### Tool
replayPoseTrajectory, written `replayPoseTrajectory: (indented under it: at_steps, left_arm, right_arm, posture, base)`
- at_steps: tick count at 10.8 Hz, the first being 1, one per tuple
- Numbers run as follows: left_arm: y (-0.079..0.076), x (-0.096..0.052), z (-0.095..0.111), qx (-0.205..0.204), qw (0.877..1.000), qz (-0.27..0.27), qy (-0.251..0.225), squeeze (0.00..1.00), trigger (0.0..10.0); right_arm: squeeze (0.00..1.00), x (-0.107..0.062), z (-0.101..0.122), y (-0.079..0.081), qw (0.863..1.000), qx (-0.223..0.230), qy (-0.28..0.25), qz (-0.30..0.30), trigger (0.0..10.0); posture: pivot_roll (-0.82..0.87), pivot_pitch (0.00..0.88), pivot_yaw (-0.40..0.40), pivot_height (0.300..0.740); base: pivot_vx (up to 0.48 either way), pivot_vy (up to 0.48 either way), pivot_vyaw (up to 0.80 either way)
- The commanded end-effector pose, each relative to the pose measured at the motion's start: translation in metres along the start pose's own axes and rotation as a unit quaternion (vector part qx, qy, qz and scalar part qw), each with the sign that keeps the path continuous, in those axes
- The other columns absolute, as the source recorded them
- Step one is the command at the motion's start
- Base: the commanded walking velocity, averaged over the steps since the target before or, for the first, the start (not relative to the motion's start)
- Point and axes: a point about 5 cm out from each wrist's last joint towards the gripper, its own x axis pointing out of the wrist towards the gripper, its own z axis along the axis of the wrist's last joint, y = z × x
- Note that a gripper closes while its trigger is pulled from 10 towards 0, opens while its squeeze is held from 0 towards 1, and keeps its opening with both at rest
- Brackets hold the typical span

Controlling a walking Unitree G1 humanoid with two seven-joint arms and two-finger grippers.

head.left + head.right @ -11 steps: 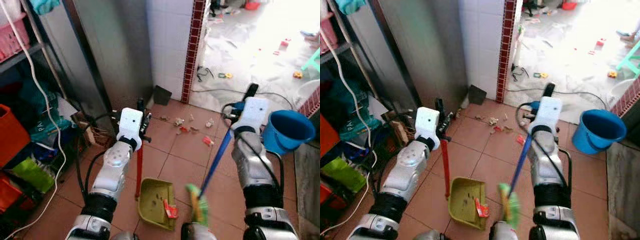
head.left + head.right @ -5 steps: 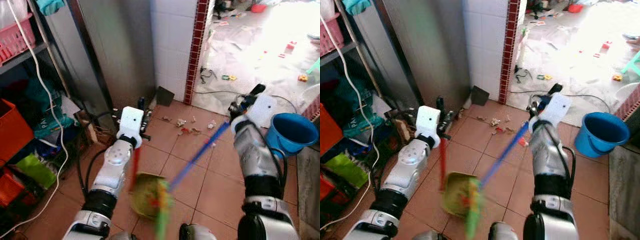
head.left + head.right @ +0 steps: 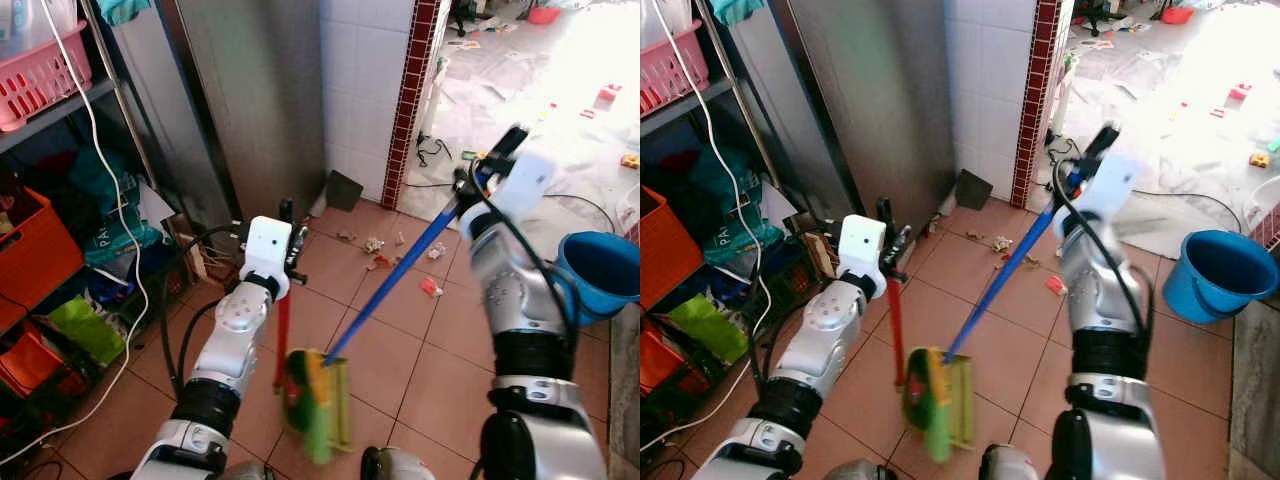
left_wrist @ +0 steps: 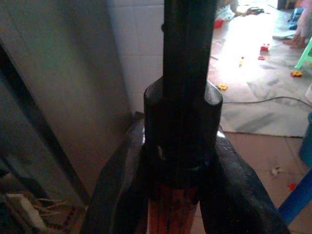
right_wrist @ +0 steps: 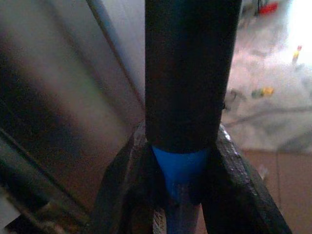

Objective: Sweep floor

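My left gripper point(image 3: 288, 232) is shut on the red handle point(image 3: 282, 335) of a green dustpan point(image 3: 340, 405) standing on the tiled floor between my arms. In the left wrist view the handle's black top point(image 4: 186, 97) sits between the fingers point(image 4: 117, 190). My right gripper point(image 3: 478, 183) is shut on the blue handle point(image 3: 392, 285) of a broom. Its green and yellow bristles point(image 3: 308, 405) are blurred and lie over the dustpan's mouth. The right wrist view has the blue handle point(image 5: 179, 168) clamped between the fingers point(image 5: 229, 190). Scraps of litter point(image 3: 378, 250) lie on the tiles near the wall corner.
A shelf rack with a pink basket point(image 3: 40, 75), an orange crate point(image 3: 35, 245) and bags stands on the left. A metal cabinet point(image 3: 250, 110) and a tiled wall point(image 3: 370, 90) are ahead. A blue bucket point(image 3: 600, 275) sits on the right. A bright littered floor point(image 3: 560, 100) lies beyond.
The right arm has swung the broom from my right side across to the left, and its bristles went over the dustpan. The camera has turned a little to the left.
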Motion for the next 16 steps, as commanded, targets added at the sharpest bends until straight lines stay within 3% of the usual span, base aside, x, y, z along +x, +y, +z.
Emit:
replayPoseTrajectory:
  at_steps: [1, 5, 7, 9, 10, 12, 14, 16]
  left_arm:
    - [0.003, 0.006, 0.018, 0.007, 0.999, 0.002, -0.039, 0.00, 10.0]
    - [0.003, 0.006, 0.015, 0.004, 0.999, -0.005, -0.033, 0.00, 10.0]
    - [0.003, 0.006, 0.015, 0.008, 0.999, -0.009, -0.033, 0.00, 10.0]
    - [0.006, 0.001, 0.018, 0.001, 0.999, -0.016, -0.040, 0.00, 10.0]
    - [0.010, -0.002, 0.020, -0.012, 0.999, -0.017, -0.046, 0.00, 10.0]
    - [0.024, -0.004, 0.026, 0.006, 0.998, -0.012, -0.054, 0.00, 10.0]
    - [0.030, -0.004, 0.038, 0.004, 0.997, -0.031, -0.069, 0.00, 10.0]
    - [0.031, -0.006, 0.037, -0.013, 0.997, -0.026, -0.065, 0.00, 10.0]
  right_arm:
    - [0.00, 0.003, 0.030, 0.010, 0.997, -0.026, -0.070, 0.023, 10.0]
    - [0.00, 0.007, 0.066, -0.004, 0.986, -0.066, -0.155, -0.015, 10.0]
    - [0.00, 0.008, 0.074, -0.013, 0.973, -0.141, -0.182, -0.034, 10.0]
    - [0.00, -0.003, 0.038, -0.024, 0.967, -0.205, -0.146, -0.043, 10.0]
    - [0.00, -0.009, 0.021, -0.026, 0.971, -0.198, -0.125, -0.050, 10.0]
    - [0.00, -0.024, -0.023, -0.019, 0.971, -0.226, -0.066, -0.048, 10.0]
    - [0.00, -0.029, -0.047, -0.015, 0.970, -0.234, -0.037, -0.048, 10.0]
    - [0.00, -0.029, -0.049, -0.024, 0.968, -0.241, -0.037, -0.068, 10.0]
  posture:
    - [-0.09, 0.000, 0.052, 0.740]
    - [-0.09, 0.000, 0.049, 0.740]
    - [-0.09, 0.000, 0.051, 0.740]
    - [-0.08, 0.000, 0.039, 0.740]
    - [-0.08, 0.000, 0.038, 0.740]
    - [-0.09, 0.000, 0.003, 0.740]
    - [-0.07, 0.000, 0.013, 0.740]
    - [-0.07, 0.000, 0.042, 0.740]
  base:
    - [0.000, 0.000, 0.00]
    - [0.000, 0.000, 0.00]
    - [0.000, 0.000, 0.00]
    - [0.000, 0.000, 0.00]
    - [0.000, 0.000, 0.00]
    - [0.000, 0.000, -0.40]
    - [0.000, 0.000, -0.80]
    - [0.000, 0.000, -0.80]
